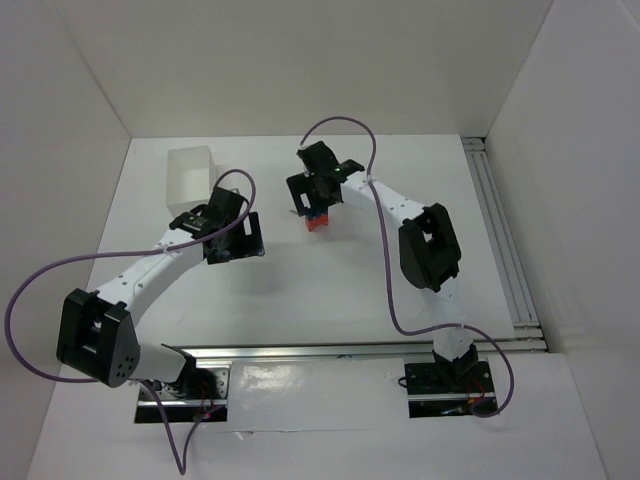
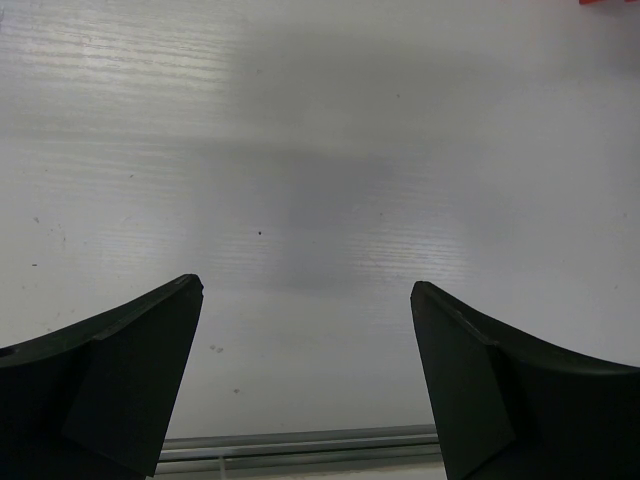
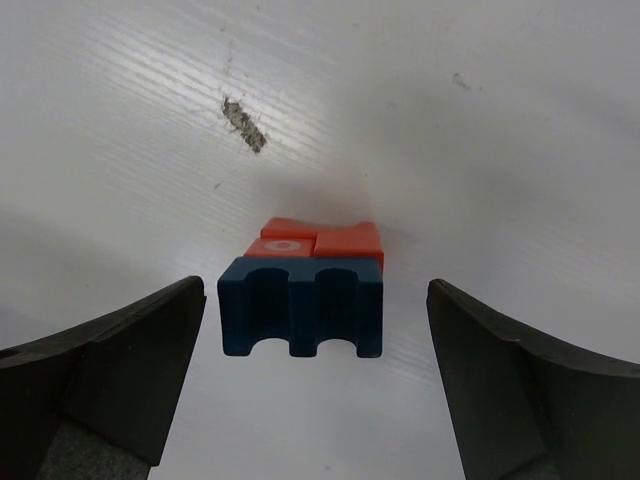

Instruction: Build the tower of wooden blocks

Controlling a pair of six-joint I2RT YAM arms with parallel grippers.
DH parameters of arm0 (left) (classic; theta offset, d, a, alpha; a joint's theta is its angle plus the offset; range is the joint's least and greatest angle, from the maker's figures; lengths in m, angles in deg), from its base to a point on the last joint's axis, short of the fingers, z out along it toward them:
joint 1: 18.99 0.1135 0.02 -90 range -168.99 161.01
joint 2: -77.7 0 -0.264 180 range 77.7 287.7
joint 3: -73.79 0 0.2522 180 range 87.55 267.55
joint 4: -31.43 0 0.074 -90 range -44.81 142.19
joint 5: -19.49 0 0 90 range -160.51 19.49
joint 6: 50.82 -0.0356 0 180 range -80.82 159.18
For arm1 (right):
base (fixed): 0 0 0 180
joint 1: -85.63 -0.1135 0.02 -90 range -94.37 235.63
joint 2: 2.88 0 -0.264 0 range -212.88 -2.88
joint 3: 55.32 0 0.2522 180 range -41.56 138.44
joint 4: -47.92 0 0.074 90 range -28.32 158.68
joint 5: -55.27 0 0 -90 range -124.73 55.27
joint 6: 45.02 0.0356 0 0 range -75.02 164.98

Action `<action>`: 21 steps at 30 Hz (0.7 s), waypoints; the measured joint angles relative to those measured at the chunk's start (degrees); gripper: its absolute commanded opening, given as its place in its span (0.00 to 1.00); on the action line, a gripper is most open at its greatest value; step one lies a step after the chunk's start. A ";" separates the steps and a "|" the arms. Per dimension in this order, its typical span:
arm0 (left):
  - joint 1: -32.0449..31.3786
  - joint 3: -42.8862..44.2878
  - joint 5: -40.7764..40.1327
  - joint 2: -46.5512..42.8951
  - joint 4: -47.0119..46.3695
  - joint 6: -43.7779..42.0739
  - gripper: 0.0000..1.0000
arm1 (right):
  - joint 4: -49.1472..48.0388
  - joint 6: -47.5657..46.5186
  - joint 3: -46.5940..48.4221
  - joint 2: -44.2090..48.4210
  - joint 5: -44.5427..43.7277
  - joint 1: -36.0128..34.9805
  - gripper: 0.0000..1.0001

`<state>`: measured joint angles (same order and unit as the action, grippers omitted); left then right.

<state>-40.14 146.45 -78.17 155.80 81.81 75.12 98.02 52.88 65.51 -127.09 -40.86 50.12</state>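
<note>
The notched blue block (image 3: 300,308) sits against red-orange blocks (image 3: 320,240) in one small cluster on the white table. In the top view the cluster (image 1: 317,221) shows just below my right gripper (image 1: 322,190). My right gripper (image 3: 315,345) is open, one finger (image 3: 130,360) on each side of the blue block without touching it. My left gripper (image 2: 305,350) is open and empty over bare table, left of the cluster in the top view (image 1: 232,237). A sliver of red-orange (image 2: 610,3) shows at the top right corner of the left wrist view.
A white rectangular box (image 1: 190,178) stands at the back left, just behind the left gripper. A metal rail (image 1: 500,240) runs along the right side and another (image 1: 350,352) along the near edge. A grey scuff mark (image 3: 243,123) lies on the table beyond the blocks.
</note>
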 measured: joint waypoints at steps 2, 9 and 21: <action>-0.02 0.00 0.00 -0.11 0.00 0.02 0.99 | 0.57 0.00 1.44 0.22 -0.96 0.00 0.99; -0.02 -0.02 0.02 -1.31 0.04 0.02 0.99 | -1.73 3.91 -4.94 14.05 -12.46 -0.13 0.99; 0.00 -0.02 1.07 -3.87 0.26 0.02 0.99 | -6.58 24.30 -53.27 56.57 -32.94 -0.17 0.99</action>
<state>-40.14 146.43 -77.10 151.94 82.07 75.14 91.44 77.18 12.24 -70.52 -73.80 49.94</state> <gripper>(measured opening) 0.990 0.992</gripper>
